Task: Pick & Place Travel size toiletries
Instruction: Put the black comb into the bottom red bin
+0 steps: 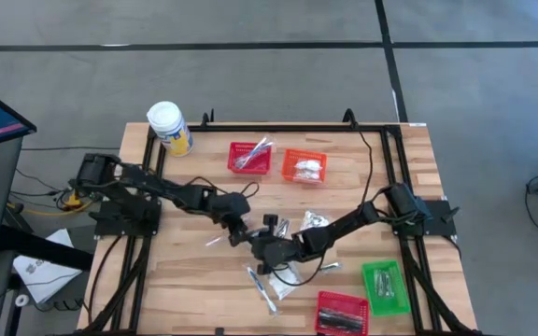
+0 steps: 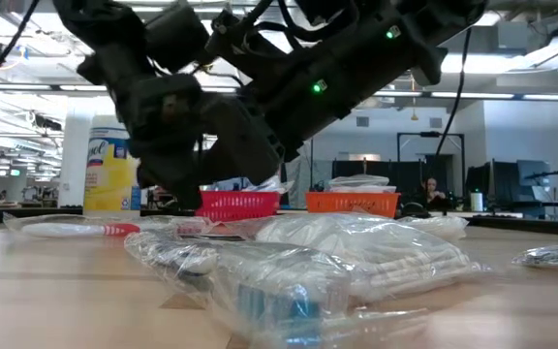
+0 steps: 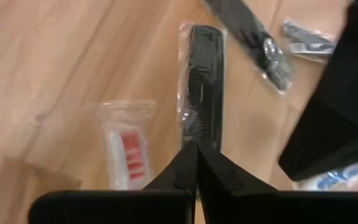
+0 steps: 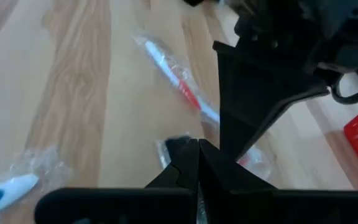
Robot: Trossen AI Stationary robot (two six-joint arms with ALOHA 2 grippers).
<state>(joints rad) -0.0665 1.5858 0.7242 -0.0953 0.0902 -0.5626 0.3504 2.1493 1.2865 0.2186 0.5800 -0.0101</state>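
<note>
Several clear-wrapped toiletries lie flat around the table's middle (image 1: pixel 278 271). Among them are a black comb packet (image 3: pixel 202 93), a small packet with red print (image 3: pixel 128 152), a red-and-white toothbrush packet (image 4: pixel 178 84) and a packet of white sticks (image 2: pixel 376 254). My left gripper (image 1: pixel 239 230) reaches in from the left, its fingers shut (image 3: pixel 196 158) above the comb packet's near end. My right gripper (image 1: pixel 269 248) reaches in from the right and is shut (image 4: pixel 197 152) beside a dark-ended packet (image 4: pixel 174 147). The two grippers stand close together. My left gripper has its shut fingertips in the air above the comb packet's near end (image 3: pixel 197 138), coming from above and slanting along its length. The fingers pinch nothing, so the wrapper is not held. My right gripper's tips are beside the dark-ended packet (image 4: pixel 169 149); whether they touch it I cannot tell.
A red basket (image 1: pixel 250 157) and an orange basket (image 1: pixel 304 167) sit toward the far edge. A green basket (image 1: pixel 385 286) and another red one (image 1: pixel 341 313) stand at the near right. The white-lidded yellow jar (image 1: pixel 169 128) is at the far left corner. Bare wood lies near left.
</note>
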